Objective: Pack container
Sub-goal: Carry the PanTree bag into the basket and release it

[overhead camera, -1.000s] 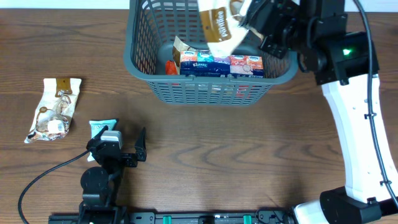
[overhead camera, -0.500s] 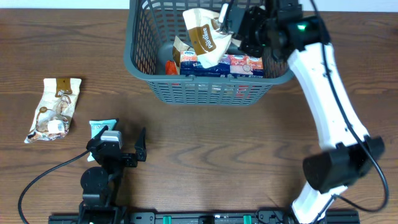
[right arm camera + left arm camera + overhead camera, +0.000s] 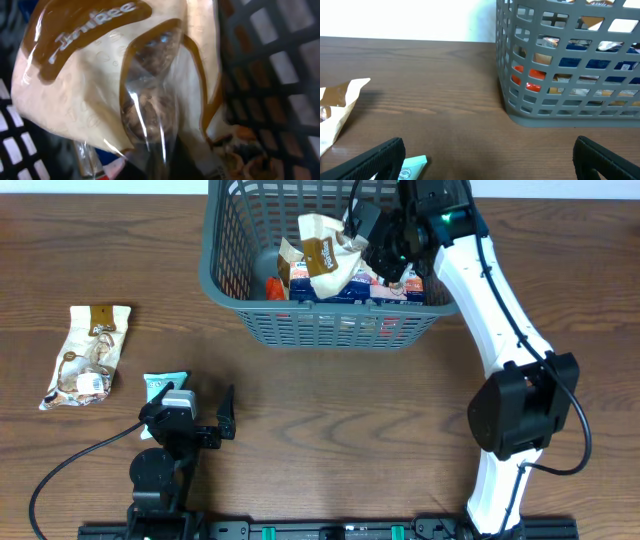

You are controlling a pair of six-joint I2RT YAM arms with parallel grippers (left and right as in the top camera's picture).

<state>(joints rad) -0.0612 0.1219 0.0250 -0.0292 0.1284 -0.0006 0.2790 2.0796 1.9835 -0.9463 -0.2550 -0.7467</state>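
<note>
The dark grey-blue basket (image 3: 228, 280) stands at the back middle of the table and also shows in the left wrist view (image 3: 520, 107). It holds tissue packs (image 3: 385, 285) and a red item (image 3: 273, 285). My right gripper (image 3: 366, 232) reaches down into the basket and is shut on a cream-and-brown snack packet (image 3: 325, 248), which rests on the packs. That packet fills the right wrist view (image 3: 100, 75); my fingers are hidden there. My left gripper (image 3: 197, 413) is open and empty low over the table at the front left, its fingertips (image 3: 382, 157) wide apart.
A cream snack packet (image 3: 87, 355) lies on the table at the left and shows in the left wrist view (image 3: 337, 107). A small teal packet (image 3: 160, 386) lies right beside my left gripper's left finger and also shows in the left wrist view (image 3: 415, 165).
My right arm swung left and lowered the cream-and-brown packet from above the basket's rim down onto the things inside. The left arm has not moved.
</note>
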